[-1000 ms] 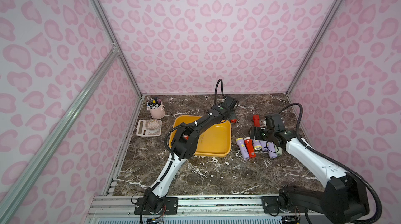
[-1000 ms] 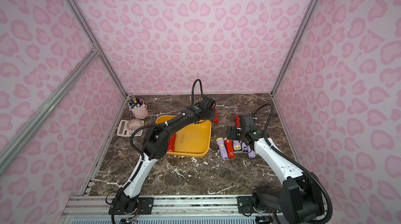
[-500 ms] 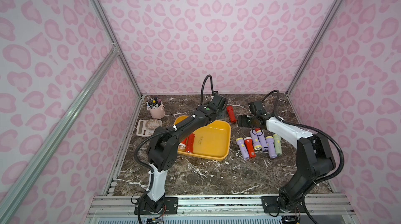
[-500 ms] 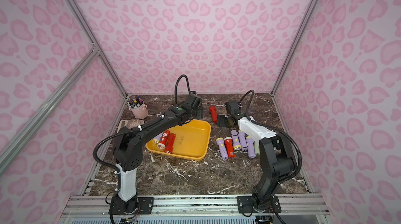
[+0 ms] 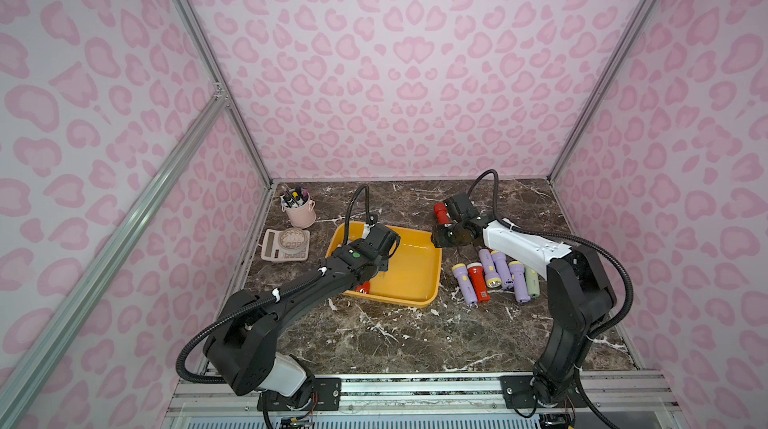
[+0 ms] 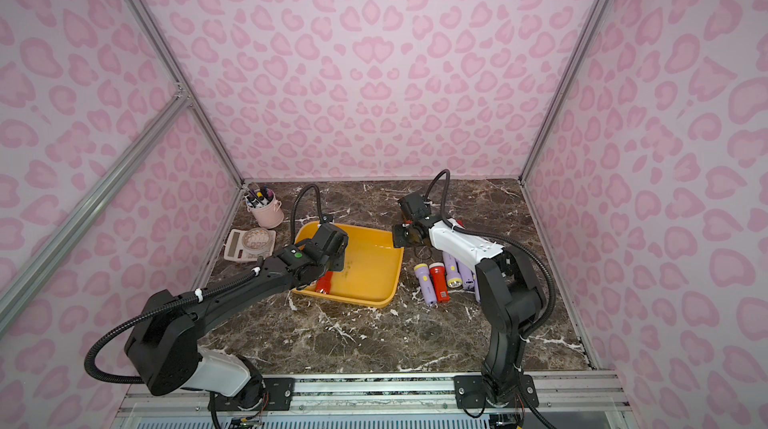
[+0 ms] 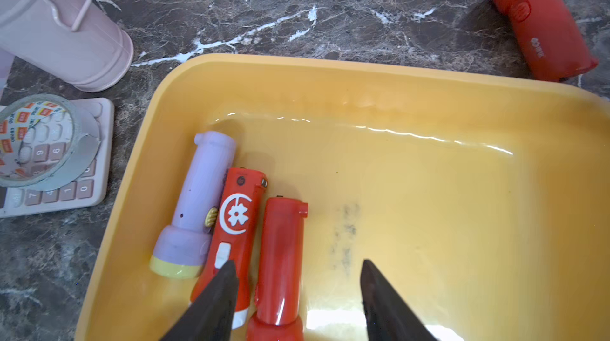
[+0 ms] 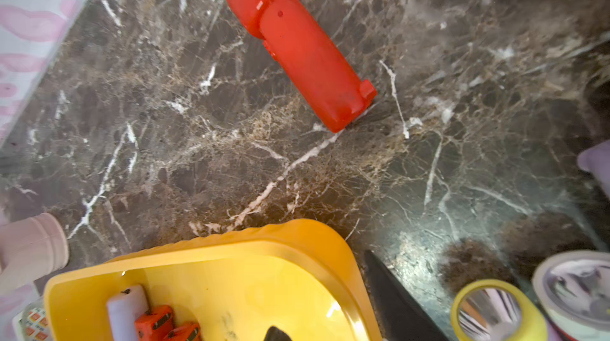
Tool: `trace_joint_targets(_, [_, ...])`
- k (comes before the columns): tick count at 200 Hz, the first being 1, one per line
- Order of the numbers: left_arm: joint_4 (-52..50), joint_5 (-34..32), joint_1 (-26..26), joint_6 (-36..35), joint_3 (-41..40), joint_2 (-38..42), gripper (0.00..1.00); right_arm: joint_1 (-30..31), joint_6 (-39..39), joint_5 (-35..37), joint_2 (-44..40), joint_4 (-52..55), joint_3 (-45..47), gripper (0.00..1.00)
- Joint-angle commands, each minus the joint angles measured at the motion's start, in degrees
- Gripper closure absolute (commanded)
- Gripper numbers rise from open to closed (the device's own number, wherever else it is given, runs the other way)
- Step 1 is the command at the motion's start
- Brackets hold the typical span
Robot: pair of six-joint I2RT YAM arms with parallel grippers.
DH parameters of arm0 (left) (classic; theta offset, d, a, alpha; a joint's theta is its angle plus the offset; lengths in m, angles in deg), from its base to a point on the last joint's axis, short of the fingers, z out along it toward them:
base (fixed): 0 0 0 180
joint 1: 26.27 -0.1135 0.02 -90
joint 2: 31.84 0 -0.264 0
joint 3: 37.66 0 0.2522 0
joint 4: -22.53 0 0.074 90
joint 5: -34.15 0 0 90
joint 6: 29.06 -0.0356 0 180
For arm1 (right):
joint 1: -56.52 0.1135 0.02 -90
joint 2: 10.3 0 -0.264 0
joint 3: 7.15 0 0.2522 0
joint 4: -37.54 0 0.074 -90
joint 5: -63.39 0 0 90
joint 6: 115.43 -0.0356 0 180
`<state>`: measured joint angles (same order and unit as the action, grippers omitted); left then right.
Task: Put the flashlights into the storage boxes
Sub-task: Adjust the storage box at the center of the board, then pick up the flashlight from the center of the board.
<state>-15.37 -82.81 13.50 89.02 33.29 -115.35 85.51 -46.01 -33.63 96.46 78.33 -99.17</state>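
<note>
The yellow tray (image 5: 415,275) (image 6: 365,273) sits mid-table. Three flashlights lie side by side in it: a lilac one (image 7: 198,197), a red one with a white emblem (image 7: 237,220) and a plain red one (image 7: 280,250). My left gripper (image 7: 300,289) hangs open just above the plain red one, holding nothing. My right gripper (image 8: 321,289) is open astride the tray's far right corner (image 8: 330,250), one finger inside and one outside. Another red flashlight (image 5: 440,213) (image 8: 297,45) lies behind the tray. Several lilac, red and pale green flashlights (image 5: 494,277) (image 6: 436,285) lie in a row right of it.
At the back left stands a pink pen cup (image 5: 299,213) (image 7: 66,35). In front of it lies a beige calculator (image 5: 272,250) with a tape roll (image 7: 36,144) on top. Pink patterned walls close in the table on three sides.
My left arm drew back from the tray's far right corner to its near left part. My right gripper left the row of flashlights, came to the tray's far right corner, and its jaws narrowed.
</note>
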Motion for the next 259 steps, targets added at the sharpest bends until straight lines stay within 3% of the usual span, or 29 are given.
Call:
trace_joint_targets(1, [0.64,-1.15,-0.11,1.41,-1.8,2.04,0.39,1.04,-0.09,3.29,3.31,3.2,-2.61,0.45])
trace_joint_targets(68, [1.54,-0.9,-0.14,2.07,-5.4,4.14,0.39,1.53,2.96,10.18,14.13,10.37,-18.92,0.49])
trace_joint_targets(116, [1.91,-0.55,-0.7,1.24,-4.98,3.5,0.38,0.62,4.7,10.39,20.53,15.18,-29.91,0.48])
trace_joint_targets(143, [1.91,-1.02,-1.29,0.41,-5.11,4.52,0.37,0.73,5.55,10.0,17.13,13.96,-27.53,0.35])
trace_joint_targets(168, [2.07,-0.49,-3.91,-0.58,-5.63,5.65,0.35,-0.77,5.24,11.7,13.15,12.3,-23.4,0.3])
trace_joint_targets(212, [3.04,3.0,-10.22,-1.59,-8.03,10.27,0.32,-4.7,6.14,11.82,18.3,15.56,-27.13,0.3])
trace_joint_targets(259, [3.67,6.03,-10.36,-0.22,-9.03,13.88,0.29,-6.31,6.69,11.29,24.9,17.7,-33.82,0.32])
